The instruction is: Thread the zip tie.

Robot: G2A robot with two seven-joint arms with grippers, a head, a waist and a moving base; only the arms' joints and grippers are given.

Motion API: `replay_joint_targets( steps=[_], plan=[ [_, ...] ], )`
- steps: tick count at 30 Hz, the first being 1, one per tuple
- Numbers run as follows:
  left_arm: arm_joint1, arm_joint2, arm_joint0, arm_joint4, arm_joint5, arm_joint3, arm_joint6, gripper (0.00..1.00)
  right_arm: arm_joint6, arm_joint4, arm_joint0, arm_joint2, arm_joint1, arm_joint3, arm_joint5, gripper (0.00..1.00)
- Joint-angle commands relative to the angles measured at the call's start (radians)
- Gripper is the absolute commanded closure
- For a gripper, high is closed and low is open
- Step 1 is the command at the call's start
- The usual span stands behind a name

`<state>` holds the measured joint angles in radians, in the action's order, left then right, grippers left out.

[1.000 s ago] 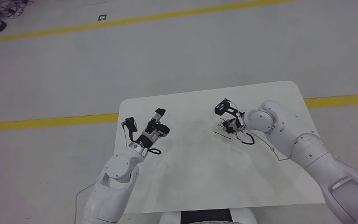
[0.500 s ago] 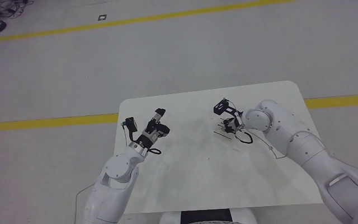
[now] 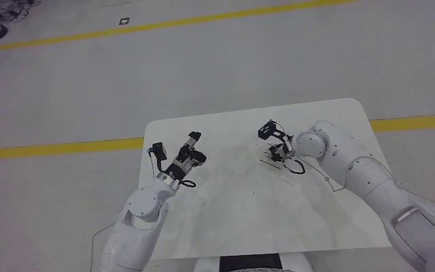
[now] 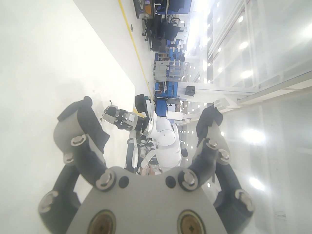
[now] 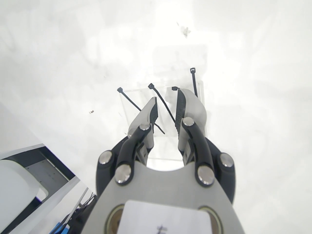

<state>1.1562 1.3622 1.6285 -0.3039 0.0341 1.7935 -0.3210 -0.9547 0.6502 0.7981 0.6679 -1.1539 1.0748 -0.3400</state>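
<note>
While the thin black plastic zip tie point(image 5: 162, 103) lies slantwise on a clear rectangular plastic plate point(image 5: 140, 96), the right gripper point(image 5: 167, 94) stands over it with its jaws apart, one finger on either side of the strap. Whether the fingers touch the plate cannot be told. Three more black ties point(image 5: 194, 81) lie on the same plate, one of them mostly hidden behind a finger.

The plate rests on a white table point(image 3: 224, 224) with rounded corners, its top marked by a few small dark specks point(image 5: 186, 31). Around the table is a pale grey floor point(image 3: 81, 88) crossed by yellow lines point(image 3: 204, 22).

The left gripper point(image 4: 148, 109) is held above the table's other side, well apart from the plate, with its dark-padded fingers spread wide and nothing between them. Its wrist view looks across at the right gripper low over the table and, beyond it, at a hall of blue workstations point(image 4: 163, 105) with desks, chairs and bright ceiling lights. From the top view the ties are no more than a short dark line beside the right gripper.

Compared with a second ago, the right arm has edged slightly toward the table's middle, while the left arm has kept still.
</note>
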Motion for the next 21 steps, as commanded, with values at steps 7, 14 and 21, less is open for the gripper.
replay_joint_targets(
  steps=[7, 14, 21],
  plan=[
    [0.0, 0.0, 0.0, 0.0, 0.0, 0.0, 0.0, 0.0, 0.018, -0.009, -0.014, -0.02, -0.001, -0.02, 0.0, 0.76],
    [0.0, 0.0, 0.0, 0.0, 0.0, 0.0, 0.0, 0.0, 0.026, -0.015, -0.021, -0.039, 0.002, -0.02, 0.0, 0.74],
    [0.0, 0.0, 0.0, 0.0, 0.0, 0.0, 0.0, 0.0, 0.032, -0.045, -0.035, -0.062, 0.003, -0.037, 0.0, 0.8]
  ],
)
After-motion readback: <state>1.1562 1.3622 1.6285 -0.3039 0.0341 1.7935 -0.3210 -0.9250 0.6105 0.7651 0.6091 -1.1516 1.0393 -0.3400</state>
